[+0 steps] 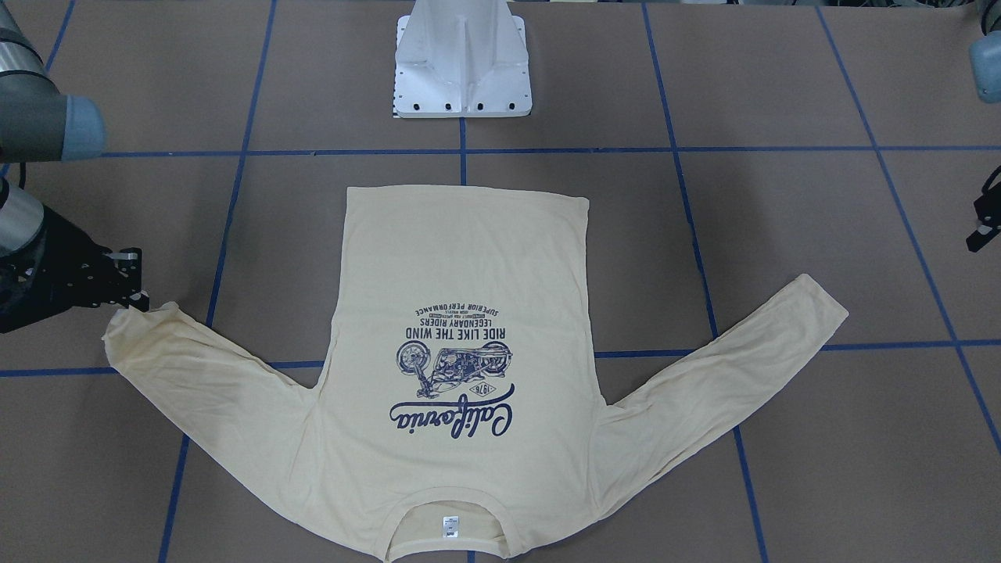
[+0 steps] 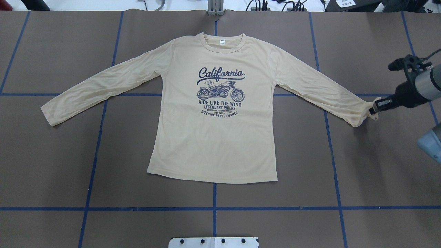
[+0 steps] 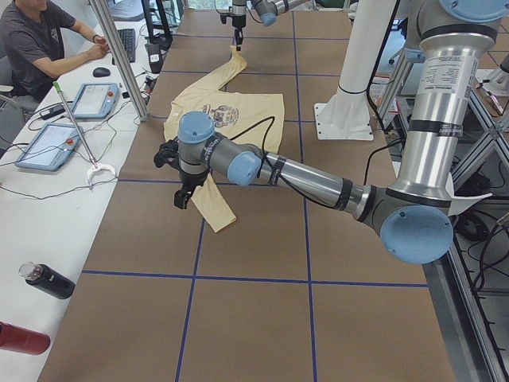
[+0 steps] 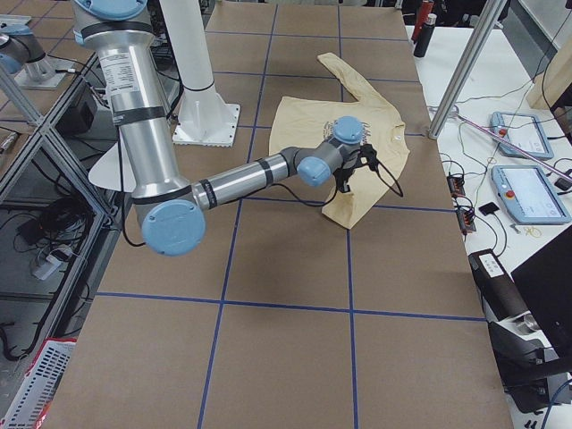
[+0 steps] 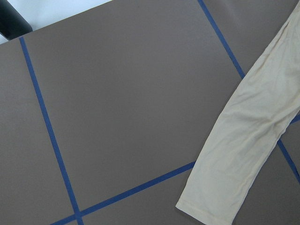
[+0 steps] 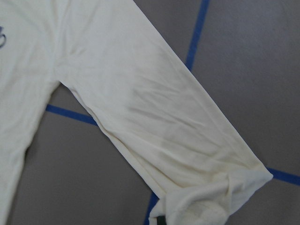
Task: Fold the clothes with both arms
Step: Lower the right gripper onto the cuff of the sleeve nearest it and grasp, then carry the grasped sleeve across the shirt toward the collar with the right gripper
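On the table (image 2: 379, 172) the shirt (image 2: 213, 137) lies flat with its print (image 2: 220, 91) up. Its collar and label (image 2: 222, 42) are on the side far from my base (image 1: 463, 70), and its hem is toward the base. Both sleeves spread wide and slant back toward me.

My right pincer (image 2: 375, 109) is clenched on the right cuff (image 2: 360, 115). That cuff is bunched and raised a little off the table, while the rest of the sleeve lies down.

My left pincer (image 3: 183, 195) hangs over the table near the left cuff (image 2: 48, 115) without touching it. I cannot tell whether it is released or clenched, because the front view shows only a sliver of it at the edge. Its wrist camera looks down on that cuff lying flat beside a crossing of blue tape (image 5: 47, 126). The shirt's body straddles the middle tape line.
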You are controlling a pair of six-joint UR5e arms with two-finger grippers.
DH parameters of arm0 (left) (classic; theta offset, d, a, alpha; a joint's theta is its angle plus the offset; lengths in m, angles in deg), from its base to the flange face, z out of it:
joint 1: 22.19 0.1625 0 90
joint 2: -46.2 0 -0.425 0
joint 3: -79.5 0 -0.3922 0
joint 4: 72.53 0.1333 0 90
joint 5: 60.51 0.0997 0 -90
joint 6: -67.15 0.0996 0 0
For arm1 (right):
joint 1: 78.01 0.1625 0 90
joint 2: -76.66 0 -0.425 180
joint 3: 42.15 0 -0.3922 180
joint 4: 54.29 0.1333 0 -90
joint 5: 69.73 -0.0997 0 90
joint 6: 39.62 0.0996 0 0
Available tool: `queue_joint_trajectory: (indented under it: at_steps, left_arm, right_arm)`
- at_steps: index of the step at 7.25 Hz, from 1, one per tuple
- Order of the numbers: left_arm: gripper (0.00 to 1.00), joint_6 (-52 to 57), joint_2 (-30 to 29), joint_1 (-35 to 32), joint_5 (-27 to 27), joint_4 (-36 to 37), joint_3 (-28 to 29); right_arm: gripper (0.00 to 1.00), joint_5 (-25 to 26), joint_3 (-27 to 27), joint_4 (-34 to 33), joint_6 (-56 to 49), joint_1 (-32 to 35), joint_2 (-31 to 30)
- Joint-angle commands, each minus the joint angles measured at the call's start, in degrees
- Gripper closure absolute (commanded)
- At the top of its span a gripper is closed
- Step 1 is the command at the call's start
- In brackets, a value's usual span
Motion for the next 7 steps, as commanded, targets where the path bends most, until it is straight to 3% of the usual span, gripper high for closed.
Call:
queue_joint_trajectory:
  at_steps: [1,4,6,7]
  left_arm:
    - [0.00,-1.0,-0.1,0.0,-0.1,0.0,0.2]
    - [0.00,-1.0,-0.3,0.0,-1.9,0.1,1.0]
    - [0.00,-1.0,-0.4,0.0,-1.9,0.0,2.2]
    - [0.00,-0.9,-0.4,0.0,-1.9,0.0,2.9]
  right_arm:
    - [1.00,0.4,1.9,-11.3,0.1,-0.6,13.7]
    - [1.00,0.6,15.6,-10.6,0.2,-1.0,30.3]
    - [1.00,0.9,20.7,-10.1,0.2,-1.6,38.9]
    - [1.00,5.8,23.9,-6.9,0.3,-5.1,41.6]
